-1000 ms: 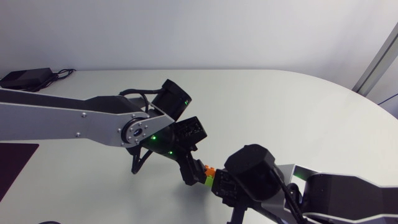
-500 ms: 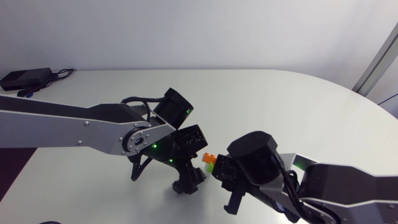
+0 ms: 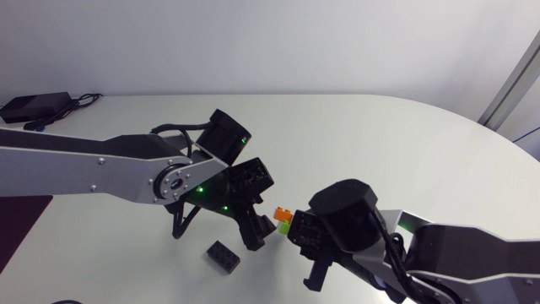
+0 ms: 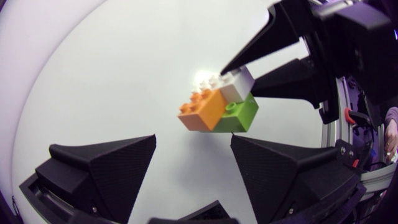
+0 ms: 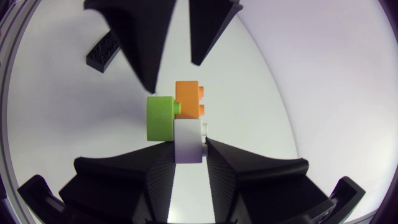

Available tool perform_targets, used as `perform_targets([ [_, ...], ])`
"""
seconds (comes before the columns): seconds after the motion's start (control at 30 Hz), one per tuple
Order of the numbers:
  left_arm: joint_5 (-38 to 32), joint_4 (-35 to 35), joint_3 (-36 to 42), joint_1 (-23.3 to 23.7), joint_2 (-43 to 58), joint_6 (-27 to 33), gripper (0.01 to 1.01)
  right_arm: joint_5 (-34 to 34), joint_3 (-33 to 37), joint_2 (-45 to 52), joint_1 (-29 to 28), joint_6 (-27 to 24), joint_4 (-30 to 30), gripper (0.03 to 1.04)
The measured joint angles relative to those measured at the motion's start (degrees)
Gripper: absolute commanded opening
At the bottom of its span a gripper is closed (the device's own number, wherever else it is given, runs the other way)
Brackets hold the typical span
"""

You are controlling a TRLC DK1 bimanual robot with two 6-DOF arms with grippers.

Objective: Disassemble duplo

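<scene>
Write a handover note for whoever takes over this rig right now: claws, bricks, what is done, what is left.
Left claw: open and empty, facing the held bricks.
Right claw: shut on the white brick.
Bricks: the green brick and the orange brick are joined to the white one and stick out past the right claw's fingers. The black brick lies loose on the table, under the left arm.
Done: the black brick is off.
Left: pull off the orange and green bricks, probably with the left claw, then set all the pieces down.
</scene>
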Motion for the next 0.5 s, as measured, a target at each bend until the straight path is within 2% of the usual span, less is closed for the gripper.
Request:
perform_targets([
  [0.2,0.2,3.3,0.1,0.4,-1.1,-2.5,0.839,0.3,-0.5,1.4,0.9,0.0,0.4,0.23],
  [0.5,0.2,4.4,0.2,0.5,-0.2,-3.2,0.839,1.1,-0.5,2.9,2.7,0.0,0.8,0.23],
])
